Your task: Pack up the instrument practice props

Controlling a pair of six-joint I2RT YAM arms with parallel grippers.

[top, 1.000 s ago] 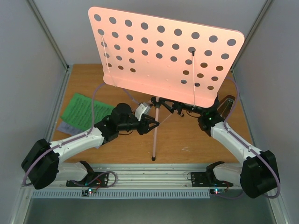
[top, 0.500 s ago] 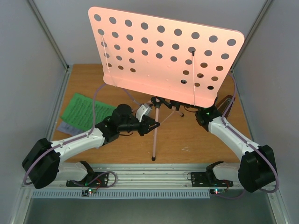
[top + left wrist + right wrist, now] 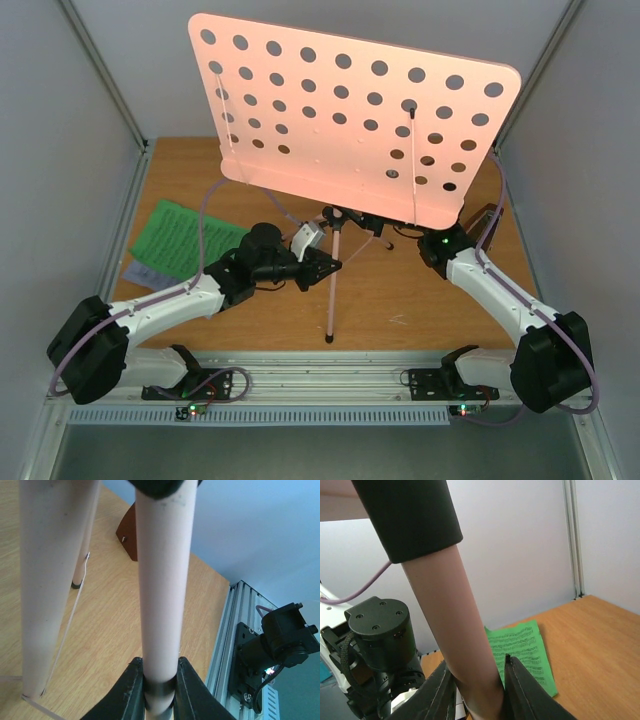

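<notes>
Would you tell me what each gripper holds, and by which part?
Both hold the pink music stand: left gripper on a pink tube at its black ring, right gripper on a tube below a black sleeve.

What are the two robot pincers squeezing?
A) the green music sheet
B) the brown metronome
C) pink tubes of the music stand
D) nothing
C: each wrist view shows the left pincer and right pincer clamped around a pink tube of the music stand; the green sheet lies apart.
</notes>
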